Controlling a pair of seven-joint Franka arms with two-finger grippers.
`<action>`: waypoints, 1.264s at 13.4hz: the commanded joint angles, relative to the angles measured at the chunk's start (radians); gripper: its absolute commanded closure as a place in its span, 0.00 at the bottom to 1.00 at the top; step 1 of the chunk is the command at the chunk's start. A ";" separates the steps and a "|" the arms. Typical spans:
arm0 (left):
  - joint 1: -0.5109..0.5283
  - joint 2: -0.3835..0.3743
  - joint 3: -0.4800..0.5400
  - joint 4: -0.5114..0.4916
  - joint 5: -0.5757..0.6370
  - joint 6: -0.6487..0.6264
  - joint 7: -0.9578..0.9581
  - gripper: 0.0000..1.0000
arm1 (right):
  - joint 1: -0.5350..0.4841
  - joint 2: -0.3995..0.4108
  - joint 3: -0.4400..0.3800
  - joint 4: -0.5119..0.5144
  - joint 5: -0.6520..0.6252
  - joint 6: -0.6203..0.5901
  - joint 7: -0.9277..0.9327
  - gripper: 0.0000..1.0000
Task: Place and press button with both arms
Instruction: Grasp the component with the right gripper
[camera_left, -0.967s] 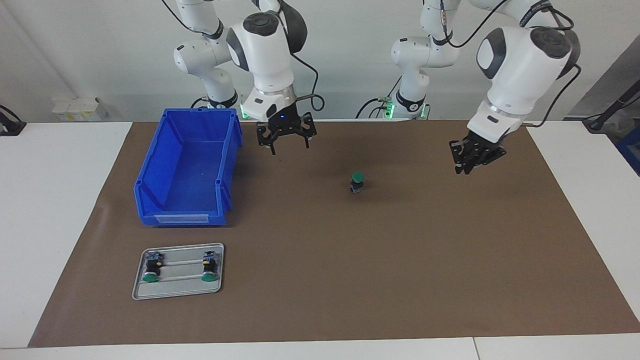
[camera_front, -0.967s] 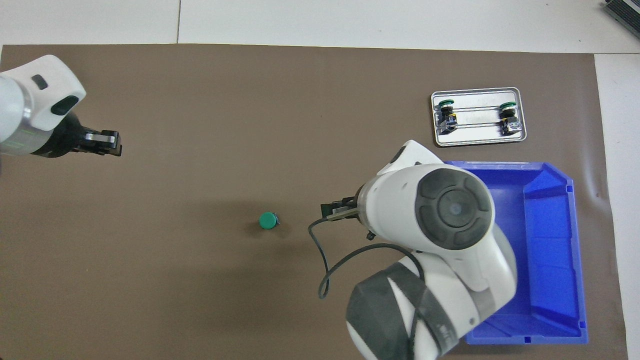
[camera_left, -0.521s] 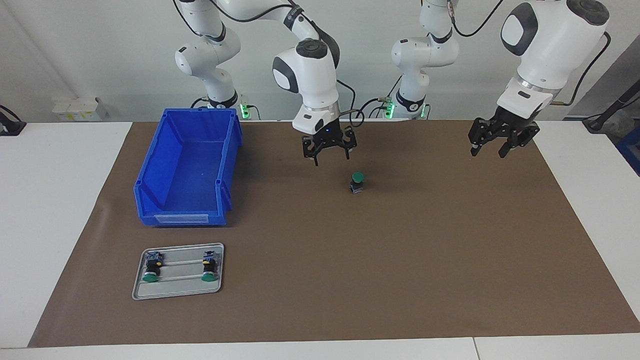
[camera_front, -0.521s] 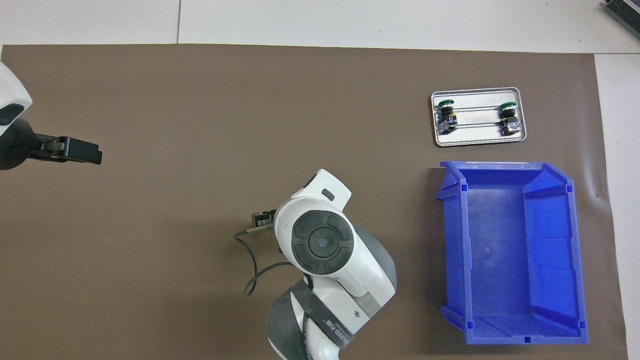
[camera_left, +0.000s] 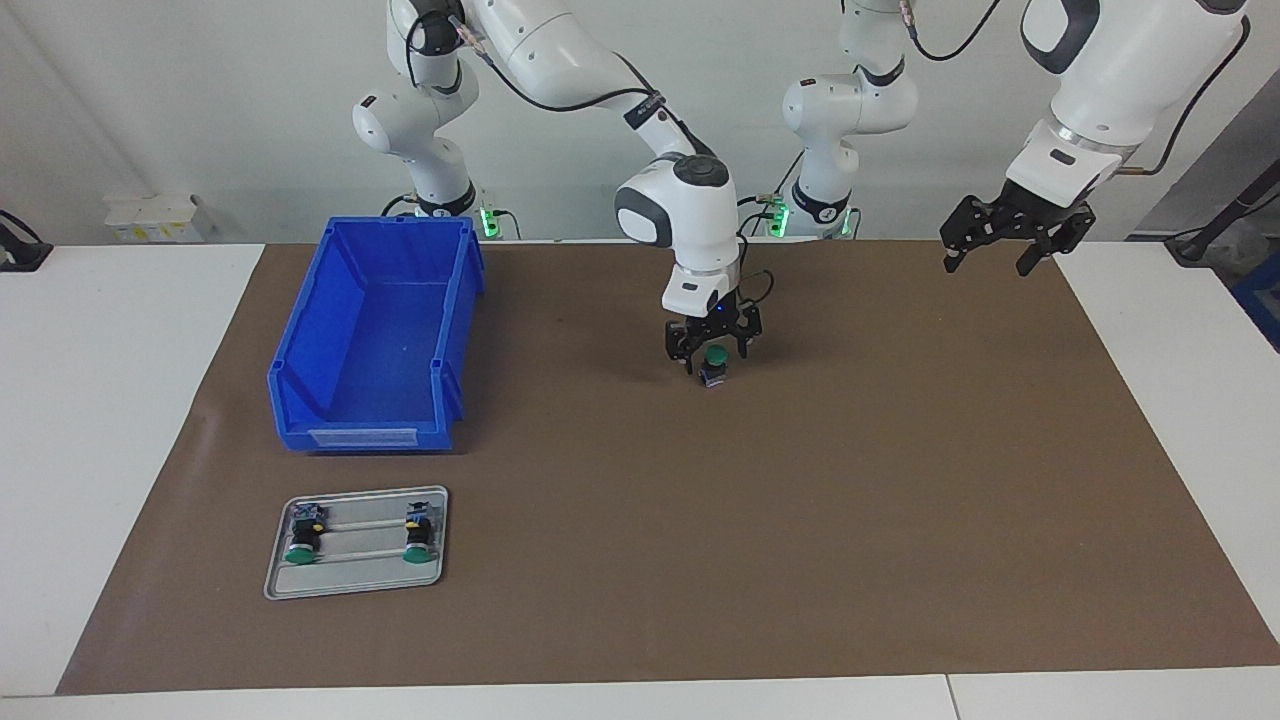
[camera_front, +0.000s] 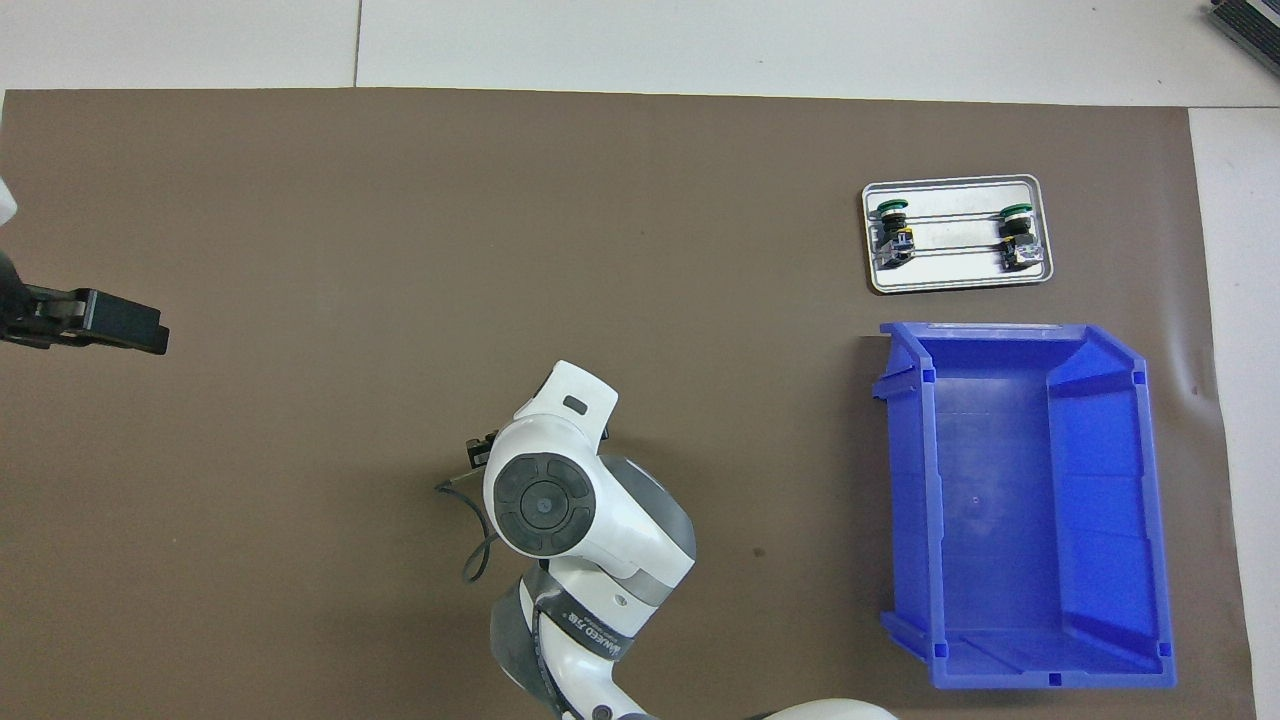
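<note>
The button (camera_left: 713, 374) stands upright on the brown mat, green cap up, mid-table between the two arm bases. My right gripper (camera_left: 715, 352) is down at it and open, one fingertip on each side of the cap. I cannot tell whether they touch it. In the overhead view the right arm's wrist (camera_front: 540, 500) hides the button. My left gripper (camera_left: 985, 262) hangs open and empty, high over the mat's corner at the left arm's end. It shows at the edge of the overhead view (camera_front: 100, 325).
An empty blue bin (camera_left: 300, 345) (camera_front: 905, 480) stands at the right arm's end of the mat. Farther from the robots lies a grey metal tray (camera_left: 360, 578) (camera_front: 955, 272) holding two more green-capped buttons. White tabletop borders the mat.
The right arm swung from beside the bin to the button and lowered its open gripper around the cap. The left gripper opened, rose and drew back toward its own end.
</note>
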 joint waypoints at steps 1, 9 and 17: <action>0.020 0.046 -0.005 0.036 0.018 -0.052 -0.026 0.00 | -0.003 -0.001 0.000 -0.018 -0.017 0.006 -0.016 0.00; 0.031 0.058 0.000 0.012 0.076 -0.034 -0.026 0.00 | 0.013 0.025 0.000 -0.026 -0.019 0.032 -0.022 0.35; 0.020 0.031 -0.003 -0.046 0.067 0.053 -0.032 0.00 | 0.022 0.016 -0.001 0.012 -0.049 -0.032 -0.019 1.00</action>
